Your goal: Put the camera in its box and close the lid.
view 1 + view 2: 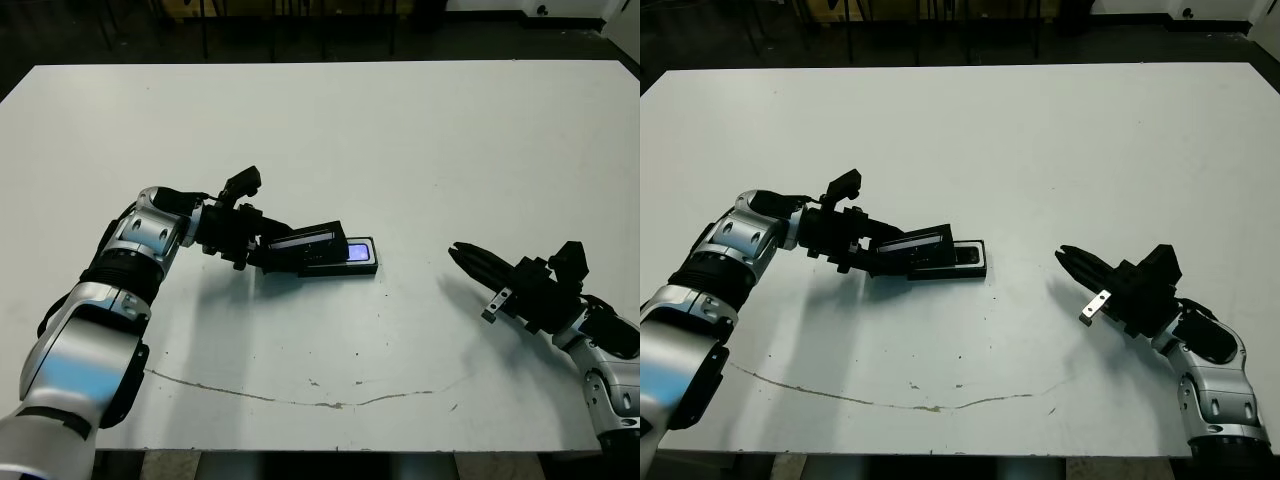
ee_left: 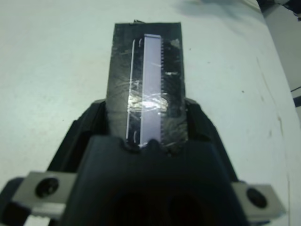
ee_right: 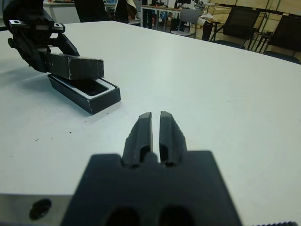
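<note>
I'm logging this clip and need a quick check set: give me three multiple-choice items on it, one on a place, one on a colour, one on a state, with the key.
1. Where is the lid?
A. Flat on the table far from the box
B. Held by the left gripper, tilted above the box
C. Held by the right gripper

2. What colour is the box's lining?
A. White
B. Red
C. Yellow

3. How is the right gripper?
A. Shut on the camera
B. Wide open over the box
C. Fingers close together, holding nothing, apart from the box

Key:
1 B, since both eye views show the left gripper clamping the lid slanted over the box's near end.
2 A, since the right wrist view shows a white rim inside the black walls.
3 C, since the right wrist view shows its fingers nearly touching over bare table, with the camera lying in the box.
</note>
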`<state>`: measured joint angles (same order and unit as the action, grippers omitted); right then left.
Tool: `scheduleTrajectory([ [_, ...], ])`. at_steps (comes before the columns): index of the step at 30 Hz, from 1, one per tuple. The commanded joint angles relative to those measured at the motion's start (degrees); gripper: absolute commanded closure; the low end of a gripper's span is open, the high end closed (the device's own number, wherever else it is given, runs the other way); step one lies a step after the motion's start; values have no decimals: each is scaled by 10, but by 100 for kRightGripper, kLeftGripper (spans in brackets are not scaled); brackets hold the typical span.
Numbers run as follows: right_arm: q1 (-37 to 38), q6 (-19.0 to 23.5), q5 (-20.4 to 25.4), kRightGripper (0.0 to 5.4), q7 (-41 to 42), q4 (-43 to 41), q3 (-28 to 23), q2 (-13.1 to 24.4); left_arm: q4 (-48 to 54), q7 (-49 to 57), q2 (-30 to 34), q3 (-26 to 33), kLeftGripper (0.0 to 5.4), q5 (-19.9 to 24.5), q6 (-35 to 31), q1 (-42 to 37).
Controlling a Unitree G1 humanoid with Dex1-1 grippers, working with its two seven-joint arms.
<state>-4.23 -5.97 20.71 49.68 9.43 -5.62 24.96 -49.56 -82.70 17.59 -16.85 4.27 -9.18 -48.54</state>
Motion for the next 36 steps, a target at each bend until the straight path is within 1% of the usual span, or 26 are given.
scheduleTrajectory([
  [1, 5, -7, -3, 540, 4, 7, 0, -1, 5, -25, -14, -27, 267, -20, 7, 7],
  [2, 5, -11, 0, 540, 9, 10, -1, -1, 6, -26, -16, -30, 267, -23, 13, 8],
  [5, 6, -3, 5, 540, 9, 8, -2, -1, 3, -20, -23, -35, 267, -31, 31, 13],
  [9, 13, -5, -14, 540, -11, -4, 0, 3, -11, -12, -32, -39, 267, -38, 23, 15],
  [11, 12, -10, -7, 540, -2, 0, -1, 1, -16, -8, -36, -43, 267, -45, 17, 13],
  [12, 10, -2, 2, 540, 3, 5, -2, -1, -14, -1, -37, -48, 267, -53, 19, 12],
  [14, 5, -6, 12, 540, 16, 20, -4, -3, -6, 12, -39, -61, 267, -72, 27, 12],
  [16, 4, -3, 15, 540, 17, 20, -5, -2, 14, 32, -41, -76, 267, -90, 57, 19],
  [18, 7, 6, 19, 540, 15, 15, -6, 0, 30, 51, -45, -86, 267, -101, 70, 28],
  [21, 11, 25, 23, 540, 7, 3, -9, 3, 24, 65, -57, -92, 267, -105, 74, 32],
  [24, 17, 41, 23, 540, 0, -12, -12, 7, -3, 68, -71, -93, 267, -104, 76, 28],
  [27, 14, 39, 32, 540, 14, -4, -15, 5, -25, 73, -82, -93, 267, -105, 79, 24],
  [31, 15, 36, 27, 540, 13, -3, -15, 4, -48, 72, -94, -90, 267, -104, 91, 13],
  [36, 16, 45, 28, 540, 8, -7, -14, 2, -79, 78, -113, -75, 267, -94, 109, 0],
])
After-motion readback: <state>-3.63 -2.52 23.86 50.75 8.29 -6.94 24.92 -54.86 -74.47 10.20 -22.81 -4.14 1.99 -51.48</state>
